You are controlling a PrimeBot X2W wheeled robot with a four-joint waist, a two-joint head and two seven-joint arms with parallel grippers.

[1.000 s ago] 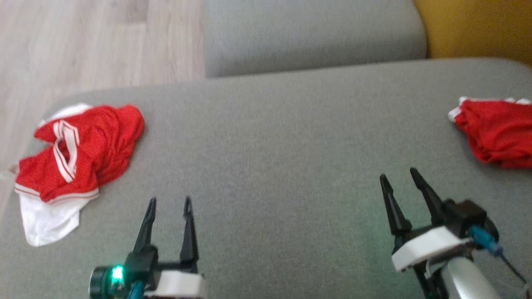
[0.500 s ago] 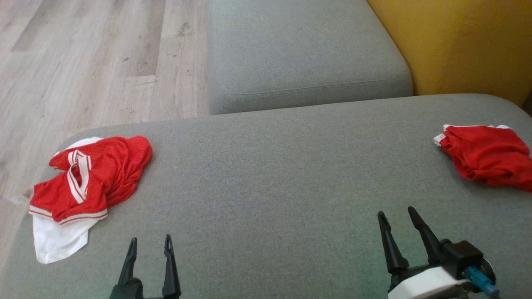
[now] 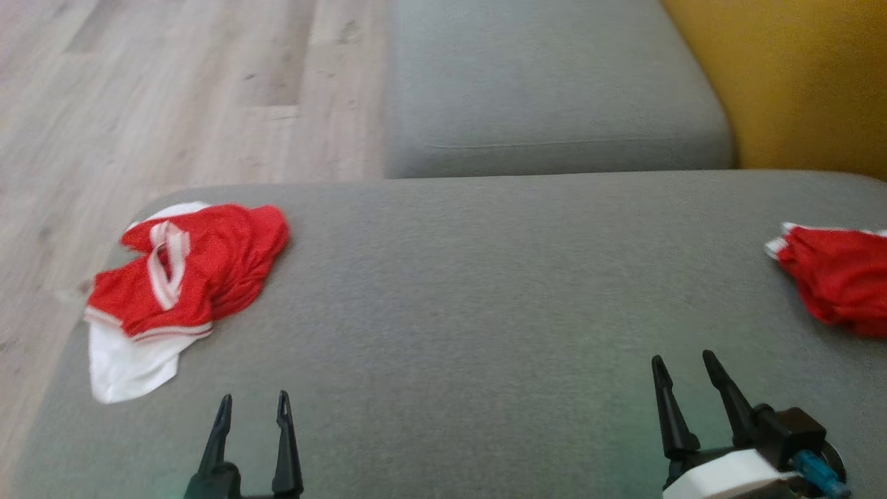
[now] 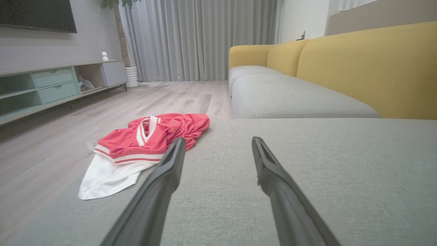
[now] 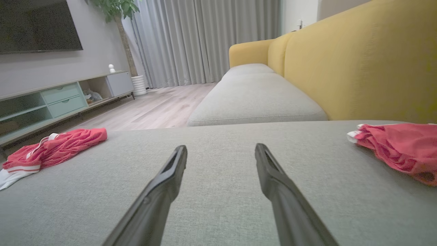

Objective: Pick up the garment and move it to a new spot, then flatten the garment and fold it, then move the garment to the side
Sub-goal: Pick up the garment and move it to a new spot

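1. Head view: the jaws of the left gripper and of the right gripper stand apart, released, grasping nothing. Both hang low over the grey sofa cushion. The garment, red mesh with white trim, lies crumpled at the cushion's left end, close to the edge. A second red garment lies at the right end, well apart.
2. Left wrist view: the garment is ahead and to the left of the spread fingers, not touched. I judge it light, soft and floppy (it will sag when lifted). A pinch on a raised fold or on the striped hem should hold better than one on flat cloth.
3. Right wrist view: nothing stands between this gripper and either garment. The yellow backrest rises on the right. The wooden floor lies beyond the cushion, and the cloth could slip off there.
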